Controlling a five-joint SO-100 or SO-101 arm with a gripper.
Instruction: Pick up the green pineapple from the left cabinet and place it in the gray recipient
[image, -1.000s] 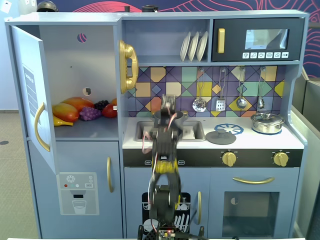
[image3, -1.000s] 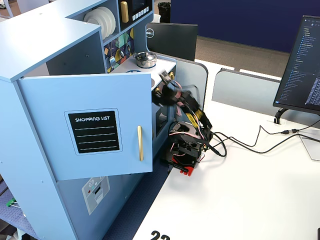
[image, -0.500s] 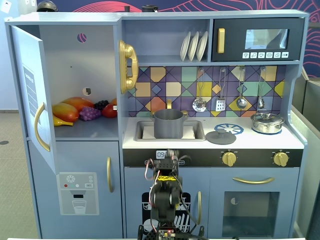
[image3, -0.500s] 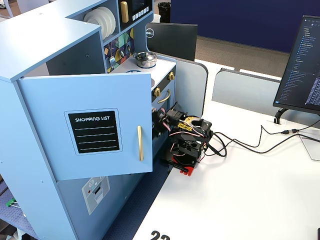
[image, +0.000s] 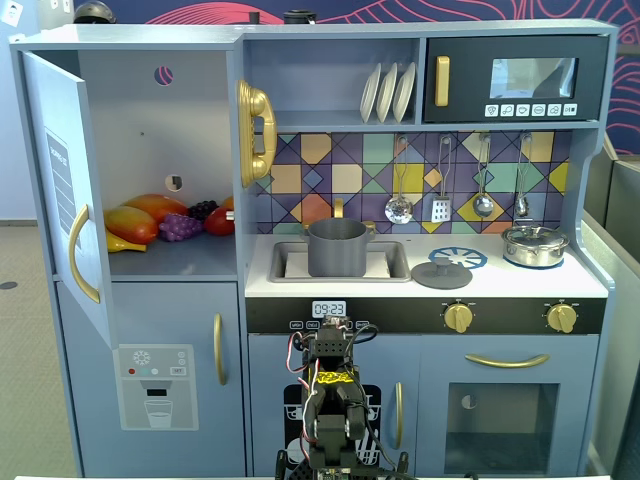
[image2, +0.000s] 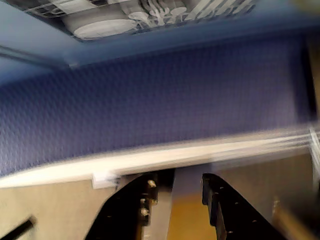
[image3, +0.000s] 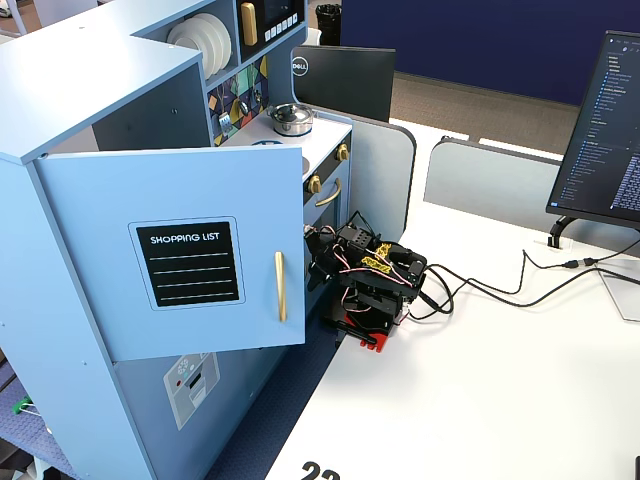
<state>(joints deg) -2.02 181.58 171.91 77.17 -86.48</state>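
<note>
The green pineapple is not visible in any view. The left cabinet (image: 160, 140) stands open, its door (image: 62, 180) swung out. On its shelf lie an orange-yellow mango (image: 132, 222), purple grapes (image: 180, 227) and red fruit (image: 219, 221). The gray recipient (image: 338, 247) stands in the sink. My arm (image: 330, 400) is folded low in front of the kitchen, far below the cabinet shelf; it also shows in a fixed view (image3: 370, 280). In the blurred wrist view my gripper (image2: 187, 182) has its jaws apart with nothing between them.
A flat gray lid (image: 441, 274) and a shiny silver lidded pot (image: 535, 245) sit on the counter to the right of the sink. The open door with the shopping list (image3: 190, 250) juts out beside my arm. Cables (image3: 500, 285) run across the white table.
</note>
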